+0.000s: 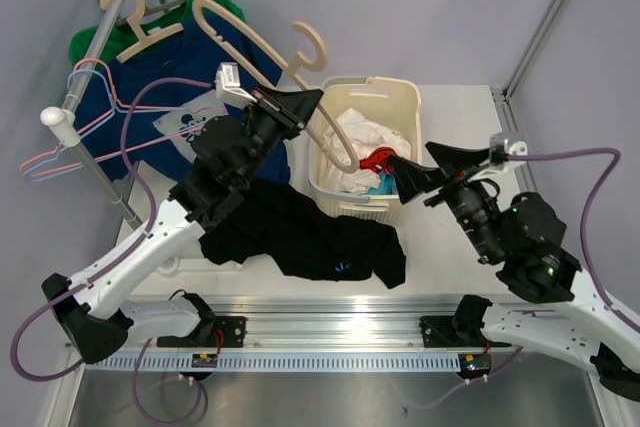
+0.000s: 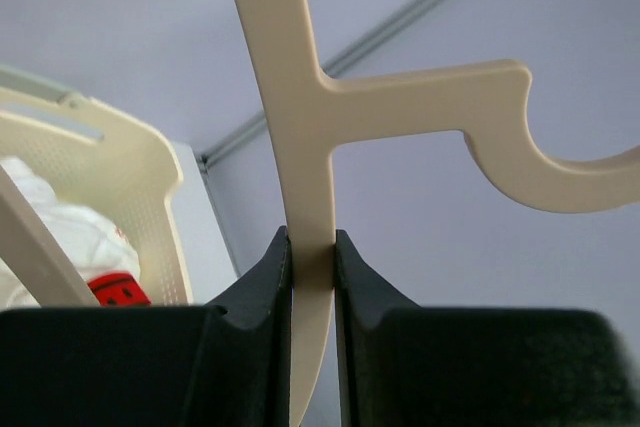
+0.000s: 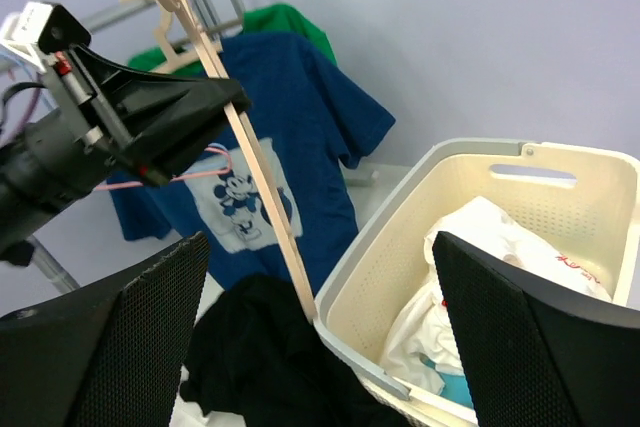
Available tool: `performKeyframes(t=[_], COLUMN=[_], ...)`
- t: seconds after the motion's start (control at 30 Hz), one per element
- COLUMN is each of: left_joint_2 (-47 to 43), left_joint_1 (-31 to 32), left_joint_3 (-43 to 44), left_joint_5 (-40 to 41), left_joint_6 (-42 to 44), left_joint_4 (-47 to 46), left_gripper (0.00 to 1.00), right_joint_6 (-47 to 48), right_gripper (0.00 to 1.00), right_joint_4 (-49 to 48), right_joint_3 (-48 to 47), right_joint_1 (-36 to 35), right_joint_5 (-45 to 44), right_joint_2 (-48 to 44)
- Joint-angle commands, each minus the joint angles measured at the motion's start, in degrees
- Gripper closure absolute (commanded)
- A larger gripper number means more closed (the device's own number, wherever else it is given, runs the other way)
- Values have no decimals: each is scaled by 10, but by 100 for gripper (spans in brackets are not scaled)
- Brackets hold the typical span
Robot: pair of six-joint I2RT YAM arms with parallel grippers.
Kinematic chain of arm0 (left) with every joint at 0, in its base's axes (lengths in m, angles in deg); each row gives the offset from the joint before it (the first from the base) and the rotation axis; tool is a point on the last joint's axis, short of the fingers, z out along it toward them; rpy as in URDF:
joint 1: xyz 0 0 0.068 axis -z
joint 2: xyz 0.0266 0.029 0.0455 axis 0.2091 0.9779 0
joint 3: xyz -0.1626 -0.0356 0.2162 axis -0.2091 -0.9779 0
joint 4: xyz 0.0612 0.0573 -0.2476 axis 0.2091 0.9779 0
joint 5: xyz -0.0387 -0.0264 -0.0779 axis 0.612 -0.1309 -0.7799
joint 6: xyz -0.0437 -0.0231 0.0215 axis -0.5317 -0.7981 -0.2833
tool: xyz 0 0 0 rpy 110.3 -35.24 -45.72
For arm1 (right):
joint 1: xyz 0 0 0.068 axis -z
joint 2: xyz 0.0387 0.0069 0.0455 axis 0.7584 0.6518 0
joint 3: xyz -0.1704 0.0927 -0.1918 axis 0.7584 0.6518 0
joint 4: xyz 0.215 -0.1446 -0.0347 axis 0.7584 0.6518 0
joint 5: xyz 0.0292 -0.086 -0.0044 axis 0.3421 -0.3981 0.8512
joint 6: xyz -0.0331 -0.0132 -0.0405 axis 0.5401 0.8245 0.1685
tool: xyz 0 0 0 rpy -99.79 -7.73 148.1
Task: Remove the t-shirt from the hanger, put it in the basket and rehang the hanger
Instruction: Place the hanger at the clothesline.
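Note:
My left gripper (image 1: 303, 107) is shut on a bare cream wooden hanger (image 1: 255, 42) and holds it up over the table's far side. In the left wrist view the hanger (image 2: 300, 97) is pinched between the jaws of that gripper (image 2: 312, 257). The hanger's lower end is in the air above the basket (image 1: 400, 97). A black t-shirt (image 1: 300, 237) lies crumpled on the table, off the hanger; it also shows in the right wrist view (image 3: 260, 357). My right gripper (image 1: 425, 172) is open and empty beside the basket, facing the hanger (image 3: 260, 177).
The cream laundry basket (image 3: 420, 177) holds white clothes (image 1: 355, 137) and a red item (image 1: 378, 158). A clothes rack (image 1: 85, 87) at the far left carries a blue Mickey t-shirt (image 1: 190, 107), a green shirt (image 1: 215, 2) and pink wire hangers (image 1: 60, 152).

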Motion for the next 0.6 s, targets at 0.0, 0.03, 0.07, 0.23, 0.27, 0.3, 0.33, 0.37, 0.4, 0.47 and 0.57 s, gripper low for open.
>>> performKeyframes(t=[0.0, 0.03, 0.07, 0.23, 0.27, 0.3, 0.33, 0.37, 0.4, 0.47, 0.57], left_joint_2=[9, 10, 13, 10, 10, 13, 19, 32, 39, 40, 25], left_joint_1=[-71, -83, -94, -128, -136, -141, -146, -158, -165, -181, -187], left_joint_3=[37, 41, 44, 13, -1, -11, -21, -22, -23, -37, -75], left_joint_5=[-25, -32, -38, -24, -33, -44, -56, -82, -94, -99, -44], left_joint_6=[-49, -55, -60, -74, -82, -87, -93, -103, -107, -123, -120], left_joint_4=[-18, -26, -29, -72, -121, -141, -156, -179, -187, -196, -198], left_gripper=[100, 100, 100, 100, 100, 100, 100, 100, 100, 100, 100], right_joint_6=[-36, -43, -47, -56, -57, -59, -60, -61, -63, -63, -63], right_gripper=[0, 0, 0, 1, 0, 0, 0, 0, 0, 1, 1], right_joint_4=[-32, -32, -31, -23, -22, -22, -22, -17, -16, -15, -15], right_joint_3=[33, 39, 41, 41, 40, 40, 40, 39, 39, 41, 42], right_joint_1=[0, 0, 0, 0, 0, -1, -1, -1, -1, 0, -1], right_joint_5=[-14, -1, 4, 41, 43, 54, 57, 61, 64, 66, 68], right_joint_2=[-52, -61, -68, -81, -76, -73, -71, -66, -64, -61, -59])
